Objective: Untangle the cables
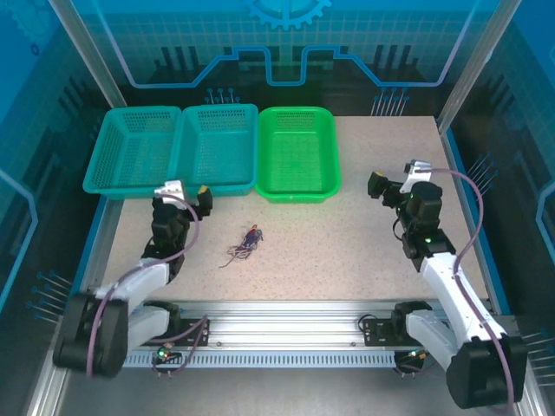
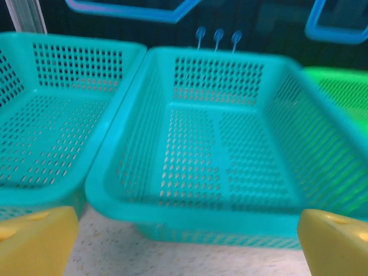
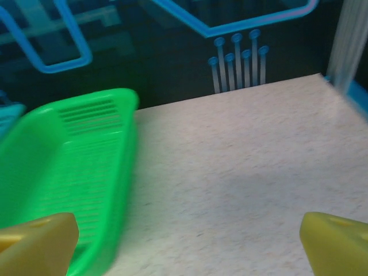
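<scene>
Left gripper (image 1: 187, 191) gapes before the teal baskets, not touching.

A speckled beige bench (image 1: 347, 260) carries three perforated plastic baskets in a row along its far edge. From the left stand a teal basket (image 1: 134, 152), a second teal basket (image 1: 217, 147) touching it, and a bright green basket (image 1: 297, 152) just beside that. Behind them rises a dark wall panel (image 1: 286, 52) with blue line patterns.

Speckled table (image 1: 347, 260) holds two teal baskets (image 1: 178, 149), one green basket (image 1: 295, 195), tangled cables (image 1: 245, 245).
</scene>
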